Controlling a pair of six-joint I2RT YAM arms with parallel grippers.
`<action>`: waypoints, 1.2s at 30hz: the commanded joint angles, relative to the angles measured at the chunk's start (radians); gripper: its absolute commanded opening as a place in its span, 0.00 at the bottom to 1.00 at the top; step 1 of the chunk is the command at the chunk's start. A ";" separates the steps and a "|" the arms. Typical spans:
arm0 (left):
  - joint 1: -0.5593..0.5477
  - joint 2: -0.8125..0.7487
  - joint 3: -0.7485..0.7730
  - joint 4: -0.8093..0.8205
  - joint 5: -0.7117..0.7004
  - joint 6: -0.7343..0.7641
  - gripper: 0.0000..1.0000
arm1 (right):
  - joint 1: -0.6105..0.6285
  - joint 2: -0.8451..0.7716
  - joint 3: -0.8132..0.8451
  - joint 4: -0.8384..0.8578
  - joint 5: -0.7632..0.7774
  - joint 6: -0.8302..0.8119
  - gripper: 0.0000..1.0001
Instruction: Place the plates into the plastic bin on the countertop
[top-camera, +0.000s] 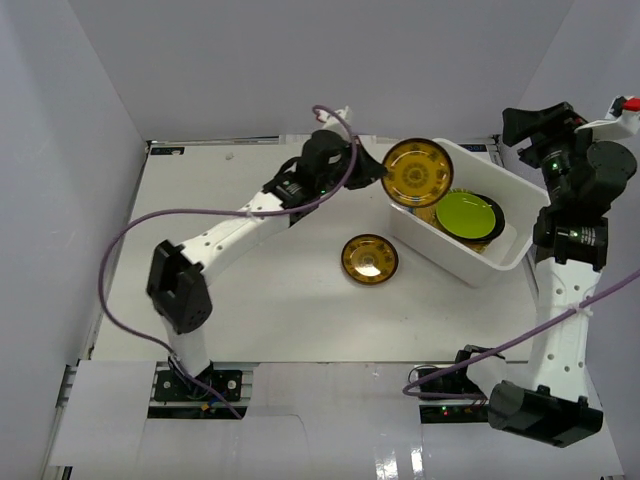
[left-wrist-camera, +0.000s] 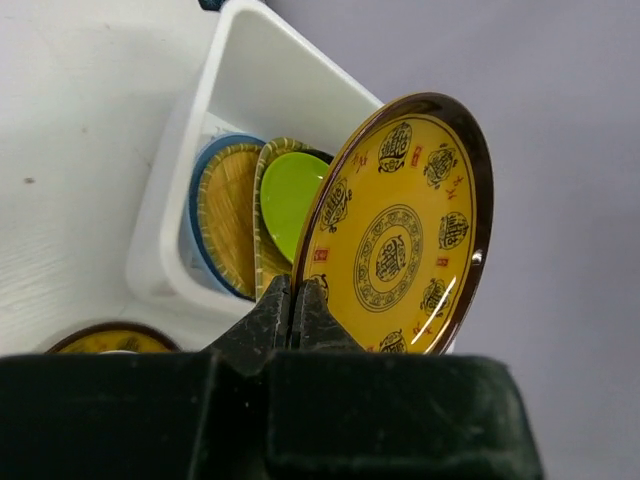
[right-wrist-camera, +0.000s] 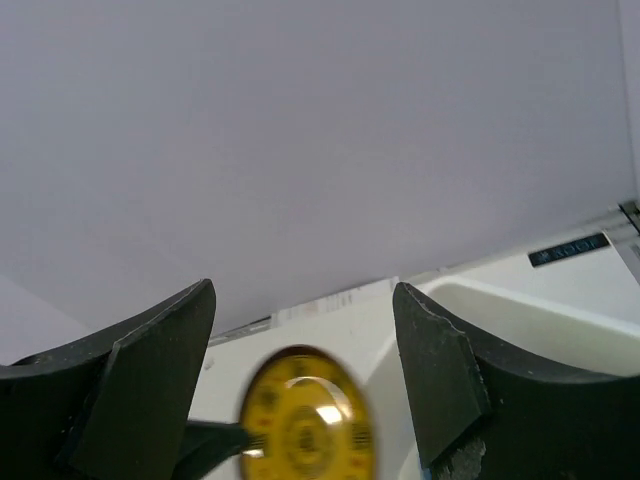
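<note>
Left end effector (top-camera: 378, 172): pressed together on the rim of the gold patterned plate (top-camera: 418, 172) — in the left wrist view we see both fingertips (left-wrist-camera: 278, 312) meeting at its edge
Held plate: off the table (top-camera: 260, 290), tilted nearly on edge, over the left corner of the plastic bin (top-camera: 450, 258)
Why held so: we judge a flat dish offers only its rim to pinch, and the tilt lets it slide down among the others
Bin: on the right half of the table, set at an angle; inside we see a lime green plate (top-camera: 468, 214) lying on top, with a woven plate (left-wrist-camera: 232, 215) and a blue rim beneath it
Second gold plate (top-camera: 369, 258): flat on the table just beside the bin's near wall, touched by neither arm — not yet in
Right end effector (right-wrist-camera: 302, 290): spread wide, holding nothing, raised past the bin's far right side; we judge it is parked clear of the left arm's path
Step in hand: lowering the held plate into the bin
Risk: a glossy rim in a thin pinch may pivot or slip
</note>
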 joint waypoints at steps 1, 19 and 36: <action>-0.061 0.149 0.238 -0.075 -0.021 0.046 0.00 | -0.001 -0.033 0.057 0.007 -0.119 0.031 0.77; -0.150 0.717 0.756 -0.073 0.045 -0.022 0.20 | 0.082 -0.139 -0.164 0.041 -0.140 -0.027 0.78; -0.045 -0.092 0.075 0.066 -0.240 0.224 0.97 | 0.091 -0.156 -0.179 0.064 -0.245 0.011 0.78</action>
